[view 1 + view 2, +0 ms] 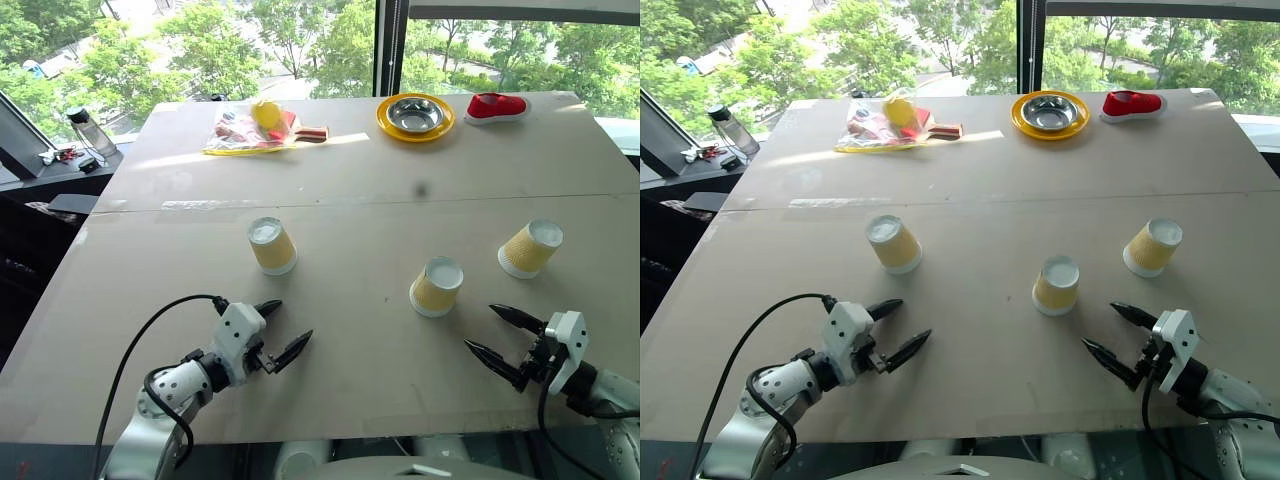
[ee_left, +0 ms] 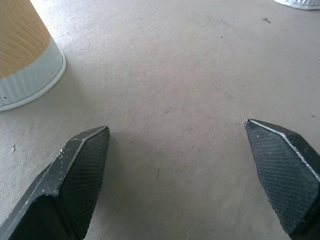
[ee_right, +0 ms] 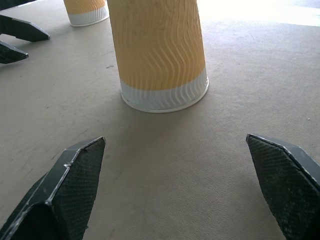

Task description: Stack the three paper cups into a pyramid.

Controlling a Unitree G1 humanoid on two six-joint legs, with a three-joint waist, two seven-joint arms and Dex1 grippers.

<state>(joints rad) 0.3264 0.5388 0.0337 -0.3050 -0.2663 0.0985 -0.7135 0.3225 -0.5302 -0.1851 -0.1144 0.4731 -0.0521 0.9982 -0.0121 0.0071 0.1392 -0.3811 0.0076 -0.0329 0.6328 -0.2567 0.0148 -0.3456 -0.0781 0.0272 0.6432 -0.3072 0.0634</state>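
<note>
On the table [image 1: 360,390], head view: three paper cups, upside down and apart, left cup [image 1: 271,245] at 11 o'clock, middle cup [image 1: 436,286] at 1, right cup [image 1: 530,248] between 1 and 2. Left gripper [image 1: 283,330] and right gripper [image 1: 505,336] spread, empty. Right wrist view: middle cup just ahead at 12.

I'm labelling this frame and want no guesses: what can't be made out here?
- Contents of the plastic bag: too small and jumbled in the eye views.
- Insides of the three paper cups: hidden, all stand upside down.
- Items on the ledge beside the table, by the bottle: too small.
</note>
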